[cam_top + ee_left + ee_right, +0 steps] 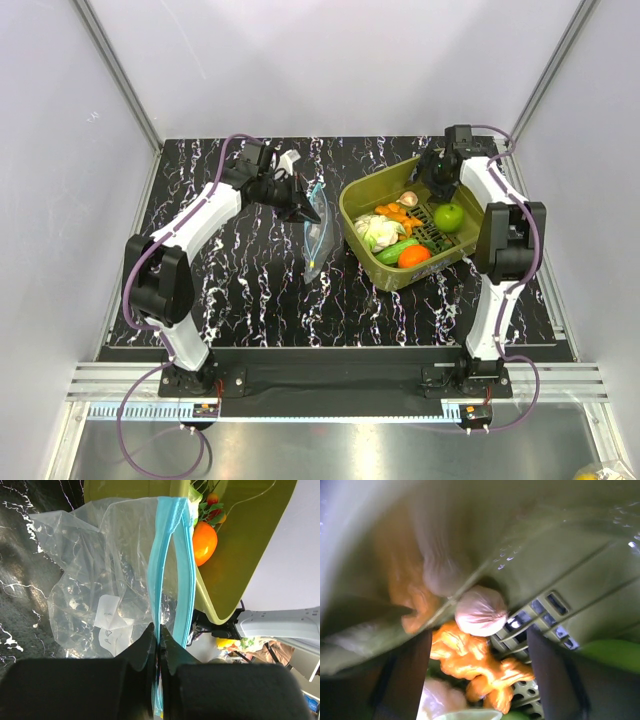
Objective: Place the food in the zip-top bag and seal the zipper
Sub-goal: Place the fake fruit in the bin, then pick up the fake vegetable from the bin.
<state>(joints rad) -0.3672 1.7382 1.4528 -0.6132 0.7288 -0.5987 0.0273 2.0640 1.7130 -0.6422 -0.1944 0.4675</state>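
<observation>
- Zip-top bag (pixel 100 580): the left gripper (pixel 159 635) has its fingers pressed together on the bag's mouth edge, pinching the plastic at the light-blue zipper (pixel 165 555), at the lower centre of the left wrist view.
- From that pinch the two blue strips run up the frame and stand apart, so the mouth looks open, not sealed. Through the clear plastic I see no food.
- In the top view the bag sits just left of centre, hanging from the left gripper down to the table (pixel 250 290), just beside the olive-green tub (pixel 350 205).
- The right gripper (pixel 477 645) is spread wide with nothing held. It hangs low inside the tub, over the garlic bulb (pixel 480 611) and the carrot pieces (pixel 470 660).
- All the food I can make out lies in the tub, right of centre in the top view: green apple (pixel 449 216), cauliflower (pixel 378 231), cucumber (pixel 397 250) and orange round fruit (pixel 414 257).
- Judged from this, the task is at its start: the bag is held ready, no piece is picked up yet, and every piece has to go in before the zipper is closed.
</observation>
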